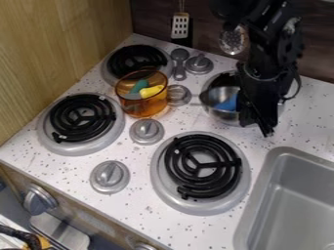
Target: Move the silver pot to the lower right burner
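I have the black gripper (260, 119) hanging over the right side of the silver pot (225, 116), though I can't tell whether it's spread or pressed together. The pot (blue toy piece (228, 103) inside) sits beyond the lower right burner (203, 165), right of the translucent orange pot (145, 106).

Silver pot (225, 116) partly behind pincer (258, 127), sink (297, 197) cropped at right
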Controlling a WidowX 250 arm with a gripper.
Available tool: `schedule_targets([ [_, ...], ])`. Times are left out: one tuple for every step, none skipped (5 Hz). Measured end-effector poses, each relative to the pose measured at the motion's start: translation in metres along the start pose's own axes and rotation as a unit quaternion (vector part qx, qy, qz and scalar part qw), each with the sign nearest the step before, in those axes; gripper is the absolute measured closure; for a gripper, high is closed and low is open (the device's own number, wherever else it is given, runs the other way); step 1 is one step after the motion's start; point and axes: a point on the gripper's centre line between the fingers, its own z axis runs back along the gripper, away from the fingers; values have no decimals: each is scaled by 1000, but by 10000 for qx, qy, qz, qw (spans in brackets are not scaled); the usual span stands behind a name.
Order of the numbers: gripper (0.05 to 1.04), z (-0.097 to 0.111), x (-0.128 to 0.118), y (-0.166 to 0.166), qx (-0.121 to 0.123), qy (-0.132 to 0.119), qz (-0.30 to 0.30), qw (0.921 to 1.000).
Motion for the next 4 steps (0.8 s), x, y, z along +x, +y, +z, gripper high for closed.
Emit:
schedule_targets([
  [1015,3,-7,-9,241,16,259,9994],
  [1015,6,-11,-15,397,-9,514,9979],
  [1015,12,-13,-28,620,77,829,9946],
  [1015,23,-16,-36,939,166,1075,9896],
])
